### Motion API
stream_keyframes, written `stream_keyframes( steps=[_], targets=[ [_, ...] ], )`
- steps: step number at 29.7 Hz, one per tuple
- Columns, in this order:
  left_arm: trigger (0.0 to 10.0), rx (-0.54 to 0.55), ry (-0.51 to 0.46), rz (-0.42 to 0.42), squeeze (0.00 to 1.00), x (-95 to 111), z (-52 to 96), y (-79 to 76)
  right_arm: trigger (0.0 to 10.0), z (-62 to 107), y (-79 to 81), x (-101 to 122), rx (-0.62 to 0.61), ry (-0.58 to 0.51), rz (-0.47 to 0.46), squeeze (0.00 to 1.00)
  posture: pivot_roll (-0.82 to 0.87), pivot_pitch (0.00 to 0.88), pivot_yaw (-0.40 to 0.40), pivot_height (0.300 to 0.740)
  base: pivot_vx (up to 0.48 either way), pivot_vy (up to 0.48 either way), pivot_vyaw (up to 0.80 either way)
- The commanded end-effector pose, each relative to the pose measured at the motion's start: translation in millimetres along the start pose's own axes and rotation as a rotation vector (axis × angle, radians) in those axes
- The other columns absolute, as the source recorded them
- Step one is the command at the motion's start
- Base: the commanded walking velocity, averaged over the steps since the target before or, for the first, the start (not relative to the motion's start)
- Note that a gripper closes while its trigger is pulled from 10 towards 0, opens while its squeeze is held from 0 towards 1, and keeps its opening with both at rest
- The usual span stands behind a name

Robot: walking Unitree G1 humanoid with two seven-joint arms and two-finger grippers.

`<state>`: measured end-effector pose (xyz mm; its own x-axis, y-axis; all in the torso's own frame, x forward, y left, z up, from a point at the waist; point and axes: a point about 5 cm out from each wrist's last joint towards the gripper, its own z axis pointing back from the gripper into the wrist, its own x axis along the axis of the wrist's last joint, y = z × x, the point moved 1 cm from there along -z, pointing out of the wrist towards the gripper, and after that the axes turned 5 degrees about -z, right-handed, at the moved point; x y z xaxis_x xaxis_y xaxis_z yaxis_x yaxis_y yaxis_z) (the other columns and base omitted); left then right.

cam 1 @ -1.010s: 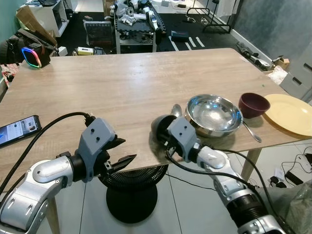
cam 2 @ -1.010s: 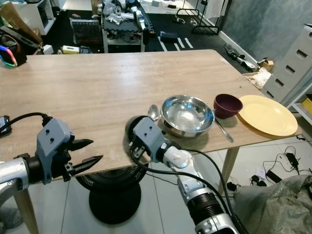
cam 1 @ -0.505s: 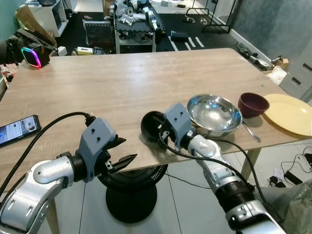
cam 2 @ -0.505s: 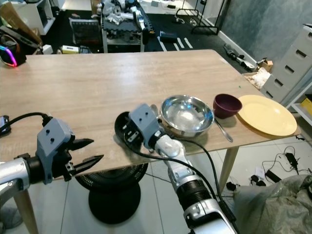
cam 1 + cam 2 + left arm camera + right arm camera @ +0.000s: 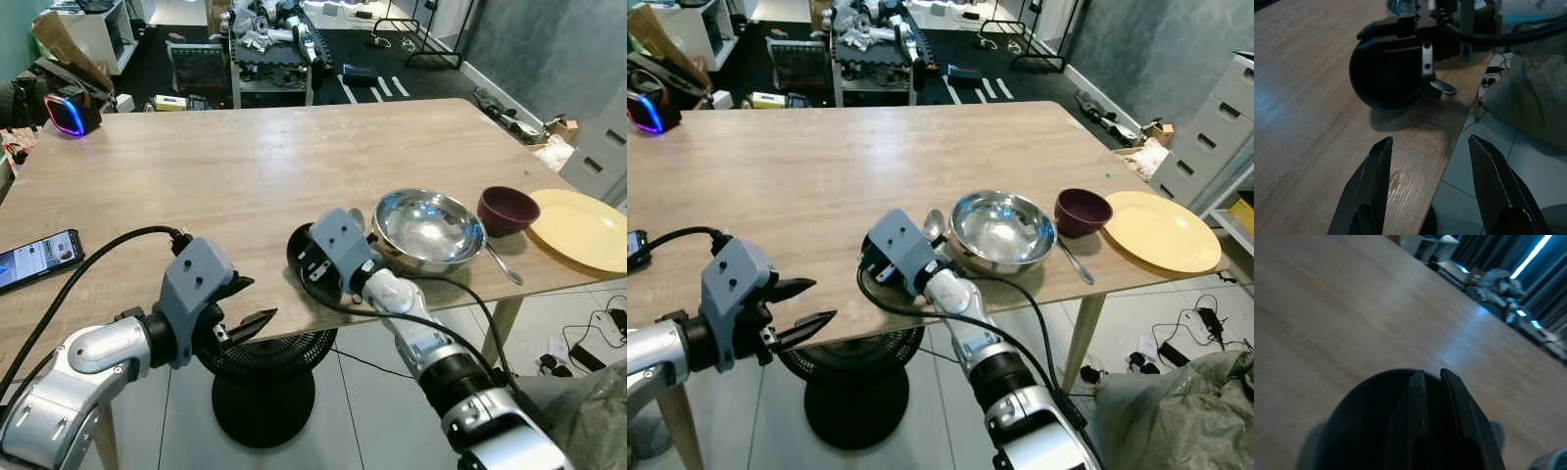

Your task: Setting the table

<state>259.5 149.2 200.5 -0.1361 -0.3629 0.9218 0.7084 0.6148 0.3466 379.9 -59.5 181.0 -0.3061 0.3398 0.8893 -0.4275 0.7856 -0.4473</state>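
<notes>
Black bowl (image 5: 302,257) shifted left, seemingly pinched in right claw (image 5: 1432,382)

We see wide bare table (image 5: 245,166) ahead and left, open for a reach. On the right the steel bowl (image 5: 429,228), spoon (image 5: 934,224), maroon bowl (image 5: 508,210) and yellow plate (image 5: 584,227) crowd the near edge (packed close together). The black bowl (image 5: 1385,73) held by the right gripper (image 5: 1432,396) leaves the left gripper (image 5: 1427,196)'s path forward clear.
</notes>
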Motion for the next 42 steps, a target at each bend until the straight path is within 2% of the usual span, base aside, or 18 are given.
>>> stream_keyframes(
  steps=[1, 11, 13, 19, 25, 30, 34, 42],
  targets=[
    [10.0, -0.016, 0.008, 0.009, 0.00, -1.4, -1.1, -3.7, 10.0, -1.2, 0.7, -0.4, -0.017, 0.000, 0.008, 0.00, 0.13, 0.048, 0.006, 0.740, 0.000, 0.000, 0.00],
    [10.0, -0.015, 0.012, 0.013, 0.00, -2.1, -0.6, -4.2, 10.0, -7.4, 8.2, 8.4, -0.012, -0.033, 0.002, 0.00, 0.13, 0.052, 0.004, 0.740, 0.000, 0.000, 0.00],
    [10.0, -0.014, 0.011, 0.014, 0.00, -1.9, -1.2, -4.4, 10.0, -8.8, 15.3, 7.5, 0.008, -0.029, 0.026, 0.00, 0.13, 0.054, 0.002, 0.740, 0.000, 0.000, 0.00],
    [10.0, -0.009, 0.013, 0.015, 0.00, -1.8, -0.7, -4.3, 10.0, -10.8, 21.1, 5.2, 0.019, -0.027, 0.079, 0.00, 0.13, 0.057, 0.002, 0.740, 0.000, 0.000, 0.00],
    [10.0, -0.008, 0.011, 0.016, 0.00, -1.3, -0.7, -4.2, 10.0, -12.7, 16.4, 8.9, 0.003, -0.042, 0.115, 0.00, 0.13, 0.057, 0.002, 0.740, 0.000, 0.000, 0.00],
    [10.0, -0.007, 0.006, 0.018, 0.00, -0.1, -1.4, -4.5, 10.0, -20.9, 9.8, 18.9, -0.056, -0.059, 0.162, 0.00, 0.13, 0.059, 0.001, 0.740, 0.000, 0.000, 0.00],
    [10.0, -0.006, 0.007, 0.018, 0.00, 0.3, -1.1, -5.0, 10.0, -25.5, 13.7, 20.8, -0.062, -0.057, 0.208, 0.00, 0.14, 0.061, 0.000, 0.740, 0.000, 0.000, 0.00],
    [10.0, -0.001, 0.011, 0.018, 0.00, 0.5, 0.2, -5.1, 10.0, -25.6, 19.9, 7.2, -0.047, 0.005, 0.260, 0.00, 0.15, 0.066, -0.003, 0.740, 0.000, 0.000, 0.00]
  ],
)
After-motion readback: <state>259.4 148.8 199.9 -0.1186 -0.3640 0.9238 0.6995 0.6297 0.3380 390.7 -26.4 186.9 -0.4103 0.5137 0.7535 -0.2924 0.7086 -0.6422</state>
